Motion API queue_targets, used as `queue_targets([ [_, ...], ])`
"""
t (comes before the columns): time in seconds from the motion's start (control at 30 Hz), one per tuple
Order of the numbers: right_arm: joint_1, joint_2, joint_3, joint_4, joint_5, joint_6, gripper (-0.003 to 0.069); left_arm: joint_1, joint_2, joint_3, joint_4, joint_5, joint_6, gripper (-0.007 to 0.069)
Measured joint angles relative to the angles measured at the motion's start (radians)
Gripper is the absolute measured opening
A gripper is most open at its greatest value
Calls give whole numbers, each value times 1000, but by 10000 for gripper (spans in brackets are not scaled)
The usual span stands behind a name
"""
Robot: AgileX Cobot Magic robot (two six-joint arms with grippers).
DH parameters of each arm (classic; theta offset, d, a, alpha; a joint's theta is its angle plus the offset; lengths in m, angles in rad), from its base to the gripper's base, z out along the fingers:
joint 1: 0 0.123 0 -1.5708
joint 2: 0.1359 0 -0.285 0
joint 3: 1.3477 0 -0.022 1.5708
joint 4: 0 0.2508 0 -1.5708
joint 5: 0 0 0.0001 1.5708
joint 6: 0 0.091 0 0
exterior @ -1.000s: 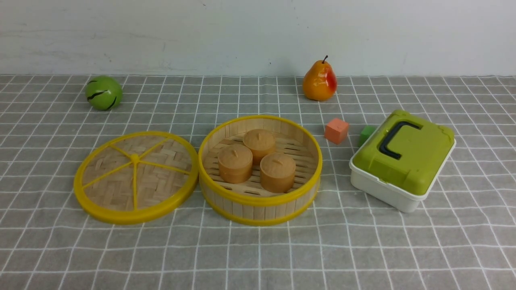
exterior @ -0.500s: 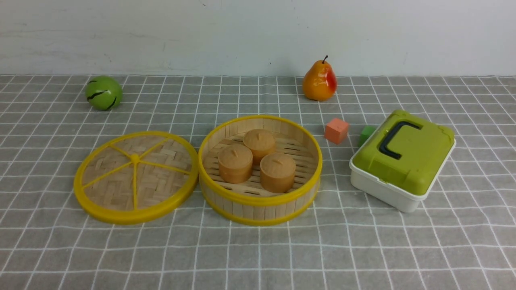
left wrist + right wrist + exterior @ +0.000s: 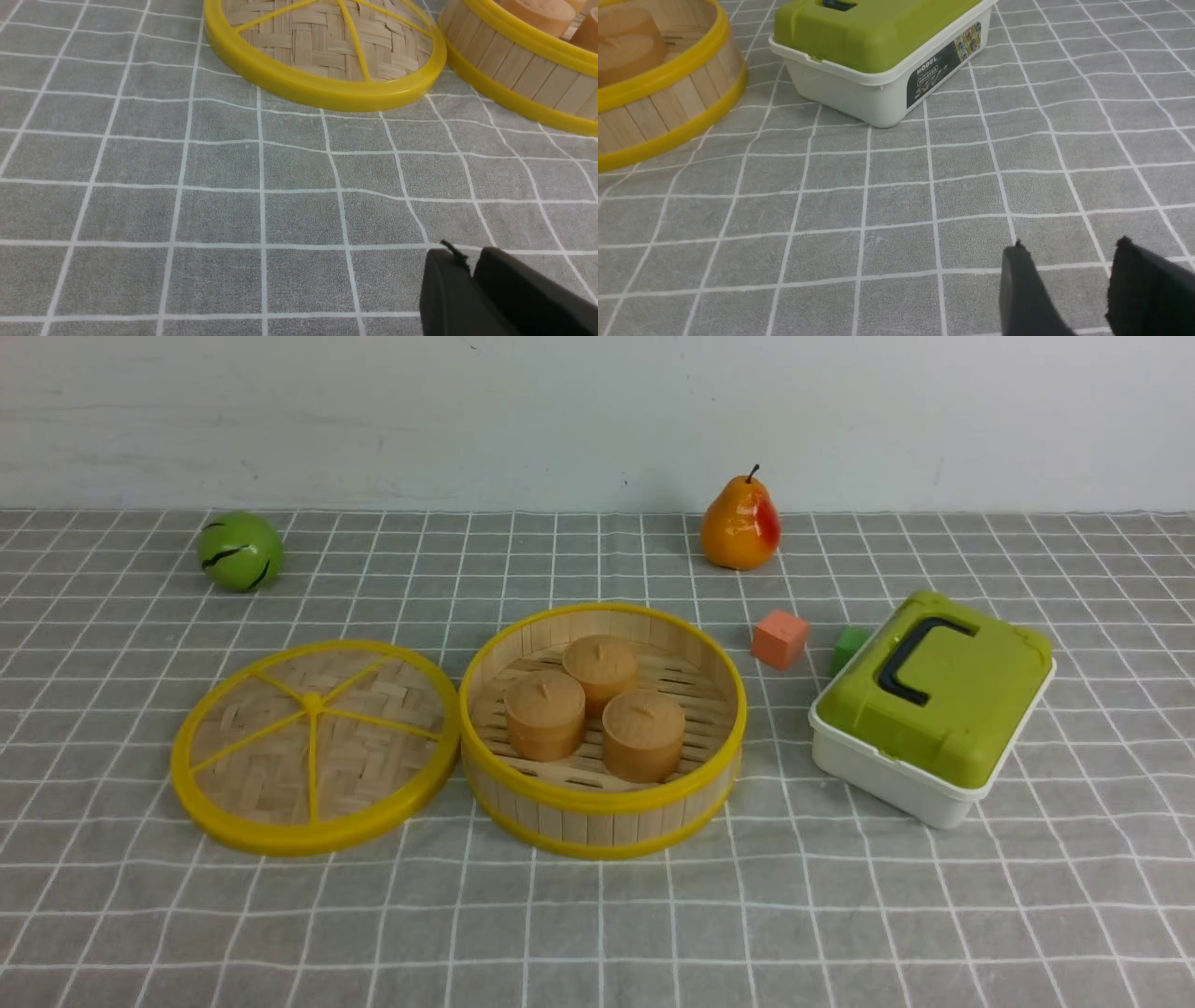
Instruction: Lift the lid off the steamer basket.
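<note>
Front view: the lid (image 3: 315,747) lies flat on the worktop (image 3: 840,915), touching the left side of the uncovered basket (image 3: 603,807), which holds three cakes (image 3: 597,709).

Left wrist view: the left gripper (image 3: 473,263) hangs above bare cloth, fingers together, empty.

Right wrist view: the right gripper (image 3: 1069,254) is parted, empty, near the box (image 3: 878,51).

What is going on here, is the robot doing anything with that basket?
Nothing is being handled right now. The lid is already off and lies flat on the tablecloth, right beside the steamer basket on the robot's left. The basket is open, with three brown buns inside. The left gripper is shut and empty, low over the cloth short of the lid; the right gripper is open and empty, near the green-topped box.
</note>
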Motion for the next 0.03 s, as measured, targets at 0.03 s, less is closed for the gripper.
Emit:
queue_targets([
  [0.03, 0, 0, 0, 0, 0, 0, 241, 0, 0, 0, 0, 0, 0, 82],
])
